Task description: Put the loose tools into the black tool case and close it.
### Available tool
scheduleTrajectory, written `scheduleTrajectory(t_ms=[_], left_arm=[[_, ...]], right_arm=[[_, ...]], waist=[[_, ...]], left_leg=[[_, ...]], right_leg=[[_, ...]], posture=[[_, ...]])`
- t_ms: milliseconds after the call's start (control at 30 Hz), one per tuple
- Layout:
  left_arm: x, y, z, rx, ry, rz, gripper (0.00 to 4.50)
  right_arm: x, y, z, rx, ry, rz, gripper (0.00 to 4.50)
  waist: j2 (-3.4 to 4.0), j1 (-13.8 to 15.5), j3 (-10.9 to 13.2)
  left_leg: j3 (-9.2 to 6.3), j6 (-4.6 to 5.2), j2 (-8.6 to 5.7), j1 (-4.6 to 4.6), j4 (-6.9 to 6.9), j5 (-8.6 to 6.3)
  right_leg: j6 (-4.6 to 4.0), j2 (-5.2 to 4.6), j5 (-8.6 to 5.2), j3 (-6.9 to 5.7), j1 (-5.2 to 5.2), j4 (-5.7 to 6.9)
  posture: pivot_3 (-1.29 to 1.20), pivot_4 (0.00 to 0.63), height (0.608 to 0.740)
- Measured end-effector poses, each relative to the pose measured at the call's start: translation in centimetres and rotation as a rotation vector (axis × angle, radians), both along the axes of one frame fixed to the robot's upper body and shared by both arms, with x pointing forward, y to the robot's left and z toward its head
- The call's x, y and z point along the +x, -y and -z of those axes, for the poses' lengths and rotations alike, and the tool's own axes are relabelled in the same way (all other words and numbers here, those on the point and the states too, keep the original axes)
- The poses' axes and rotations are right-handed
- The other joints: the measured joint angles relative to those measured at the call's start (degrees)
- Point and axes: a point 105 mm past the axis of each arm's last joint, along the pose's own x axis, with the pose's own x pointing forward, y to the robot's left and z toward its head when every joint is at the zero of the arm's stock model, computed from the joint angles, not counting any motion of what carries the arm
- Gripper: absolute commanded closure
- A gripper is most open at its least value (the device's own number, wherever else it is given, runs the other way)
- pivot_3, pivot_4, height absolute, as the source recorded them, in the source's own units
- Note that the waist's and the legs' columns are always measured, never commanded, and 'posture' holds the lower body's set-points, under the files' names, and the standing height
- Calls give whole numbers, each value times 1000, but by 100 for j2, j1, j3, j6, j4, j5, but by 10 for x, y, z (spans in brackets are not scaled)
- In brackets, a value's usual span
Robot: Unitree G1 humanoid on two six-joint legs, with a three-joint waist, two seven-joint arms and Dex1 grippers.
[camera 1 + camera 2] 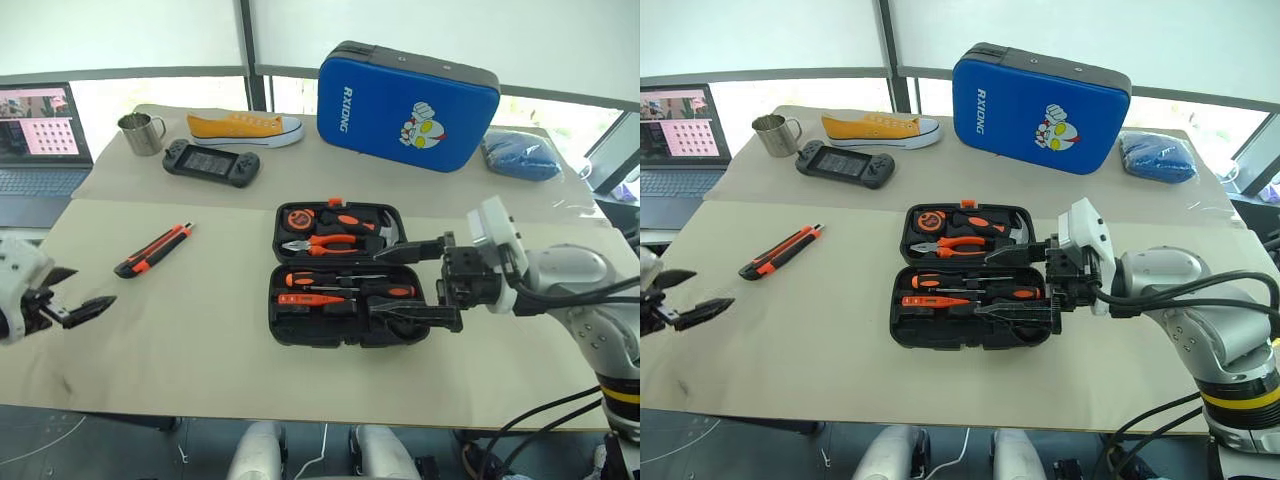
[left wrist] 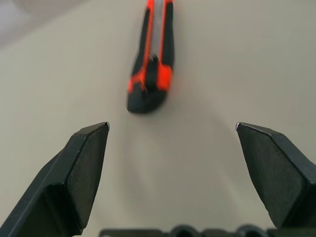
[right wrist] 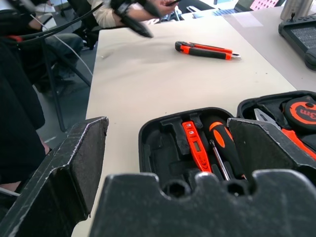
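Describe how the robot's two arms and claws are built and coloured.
The right arm is silver-grey metal with rounded joints, black cables looping along it, a yellow band lower down and a white block at the wrist. Its right claw has two long black fingers with ridged inner faces. The left claw is likewise black, with wedge-shaped tips, on a white wrist housing.

I'm looking at a beige desk [image 1: 200, 340] made of two tops set end to end, the seam running across behind the work area. Behind it stand tall windows [image 1: 130, 35] with pale blinds drawn and dark frames [image 1: 255, 95], letting in soft, even daylight. A dark grey floor [image 1: 120, 450] shows under the near edge, and a dark chair [image 3: 54, 74] stands off to one side.
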Motion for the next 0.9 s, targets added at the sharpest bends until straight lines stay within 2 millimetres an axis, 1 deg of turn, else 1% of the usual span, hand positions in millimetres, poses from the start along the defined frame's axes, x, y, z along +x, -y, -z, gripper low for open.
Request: scheduleTrajectory(t_ms=[133, 200, 233, 267, 367, 467, 533, 733, 800, 833, 900], left_arm=[[36, -2, -5, 66, -39, 32, 71], [57, -3, -4, 78, -76, 25, 71], [64, -3, -1, 87, -98, 22, 71], [72, -1, 5, 91, -134, 23, 71], [82, 4, 18, 100, -194, 28, 71], [85, 7, 30, 91, -267, 29, 71], [86, 14, 37, 70, -316, 53, 71], [90, 15, 40, 91, -332, 30, 71], [91, 14, 41, 87, -337, 10, 588], [92, 15, 42, 83, -337, 4, 726], [92, 15, 44, 76, -334, -7, 1426]], right_arm=[[-6, -1, 2, 2, 5, 5, 0], [-10, 1, 4, 6, 0, 24, 0], [-13, 0, 5, 5, -1, 28, 0], [-16, 1, 7, 4, 0, 40, 0], [-20, 1, 6, 10, 3, 57, 0], [-22, 3, 5, 17, 8, 88, 0], [-22, 7, 6, 16, 14, 120, 0], [-23, 9, 7, 16, 20, 154, 0], [-24, 7, 6, 14, 27, 152, 0], [-24, 7, 6, 13, 30, 152, 0], [-24, 8, 6, 4, 32, 156, 0]], waist=[[-1, -8, -1], [-3, 1, -1], [-4, 1, -2], [-4, 2, -2], [-8, -36, -1], [-11, -59, -1], [-12, -55, -1], [-12, -40, -1], [-11, -32, -2], [-10, -32, -3], [-9, -32, -4]], left_leg=[[30, -2, 0, -10, 0, 2], [33, -2, -1, -13, 1, 2], [33, -2, -4, -18, 2, 2], [34, -1, -6, -19, 4, 2], [35, 0, -3, -27, 7, 1], [32, 0, -2, -39, 7, 1], [30, 0, -2, -42, 8, 1], [23, 0, -3, -37, 11, 1], [22, 0, -3, -31, 12, 1], [22, 0, -2, -25, 12, 1], [21, 0, -2, -17, 12, 1]], right_leg=[[-4, 15, 0, -7, -6, 0], [-3, 16, 0, -7, -5, 2], [-3, 16, 1, -8, -6, -1], [-1, 13, 1, -8, -5, -2], [3, 13, 3, -5, -12, -7], [3, 14, 3, -6, -18, -8], [3, 13, 3, -7, -18, -9], [4, 12, 3, -7, -15, -3], [4, 12, 2, -7, -11, 1], [4, 12, 2, -7, -7, 2], [4, 12, 2, -7, -2, 4]], posture=[[0, 150, 740], [0, 150, 740], [0, 150, 740], [0, 150, 740], [0, 150, 740], [0, 150, 740], [0, 150, 740], [0, 150, 740], [0, 150, 740], [0, 150, 740], [0, 150, 740]])
